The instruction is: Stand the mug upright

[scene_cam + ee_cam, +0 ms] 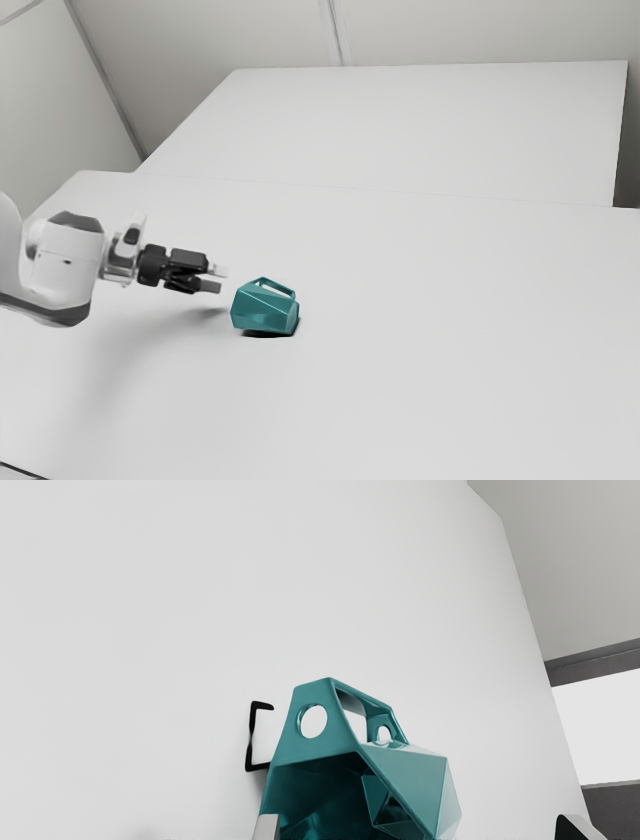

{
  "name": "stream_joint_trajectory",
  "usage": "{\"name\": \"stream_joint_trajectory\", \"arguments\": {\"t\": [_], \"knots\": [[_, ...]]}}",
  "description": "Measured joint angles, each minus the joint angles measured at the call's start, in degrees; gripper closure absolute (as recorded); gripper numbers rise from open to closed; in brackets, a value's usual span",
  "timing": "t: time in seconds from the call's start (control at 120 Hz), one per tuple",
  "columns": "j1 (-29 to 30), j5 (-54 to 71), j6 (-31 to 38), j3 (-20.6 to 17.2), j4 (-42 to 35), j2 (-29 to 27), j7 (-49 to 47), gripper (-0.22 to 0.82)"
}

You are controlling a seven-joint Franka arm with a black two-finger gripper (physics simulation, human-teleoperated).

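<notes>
Mug lies on its side, mouth facing the tool, whose 2 fingers stand apart

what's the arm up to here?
The Franka arm has its open gripper just short of a teal mug, with nothing held. The mug lies on its side on the white table, its mouth facing the gripper and its handle on the upper side. The job is to set it upright, and that isn't done: the mug is still to be gripped and turned.
</notes>
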Motion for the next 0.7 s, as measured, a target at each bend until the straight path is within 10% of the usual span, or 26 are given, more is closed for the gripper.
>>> {"name": "stream_joint_trajectory", "arguments": {"t": [0.575,0.7], "knots": [[-5.9,-0.6,4.0,-1.4,0.3,2.4,-6.9,0.01],[-5.9,-0.9,4.9,-1.5,0.3,2.6,-7.9,0.16]]}}
